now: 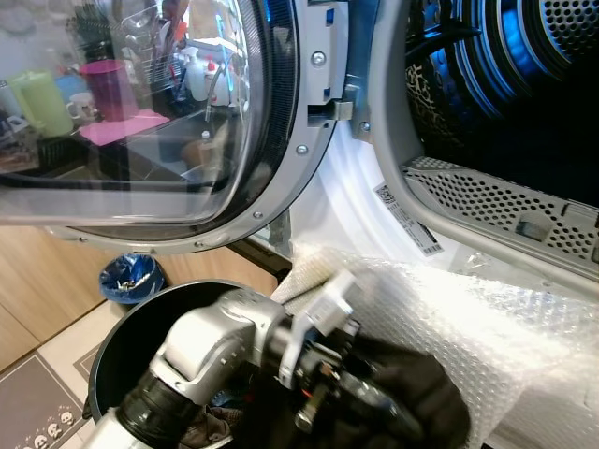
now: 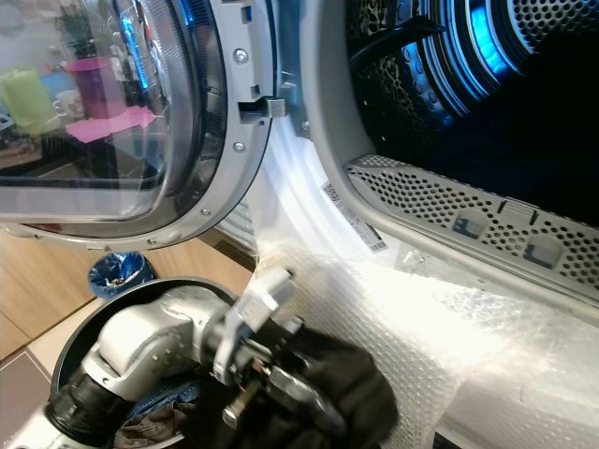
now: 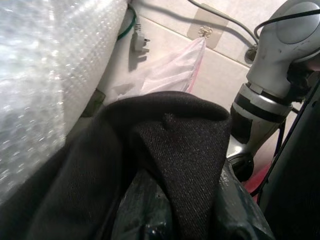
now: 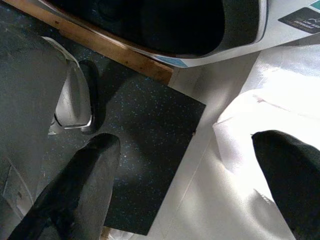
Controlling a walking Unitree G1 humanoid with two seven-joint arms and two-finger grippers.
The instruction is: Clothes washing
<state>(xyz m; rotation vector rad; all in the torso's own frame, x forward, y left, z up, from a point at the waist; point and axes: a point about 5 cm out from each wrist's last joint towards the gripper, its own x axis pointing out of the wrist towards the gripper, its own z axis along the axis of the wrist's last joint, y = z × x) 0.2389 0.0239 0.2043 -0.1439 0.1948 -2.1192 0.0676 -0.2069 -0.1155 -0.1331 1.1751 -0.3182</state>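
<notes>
The left gripper (image 1: 360, 398) is buried in a black woven garment (image 1: 412, 393); whether its fingers are apart or clamped cannot be told. The garment hangs bunched from the gripper beside a round black laundry basket (image 1: 122, 327), against a sheet of clear bubble wrap (image 1: 505, 346) below the open drum (image 1: 524, 84) of the washing machine. The round glass door (image 1: 140, 112) stands open. A white barcode label (image 1: 407, 220) on the door frame is unreadable. The right gripper (image 4: 185, 185) hangs above the floor, fingers (image 4: 75, 190) spread wide, holding nothing
</notes>
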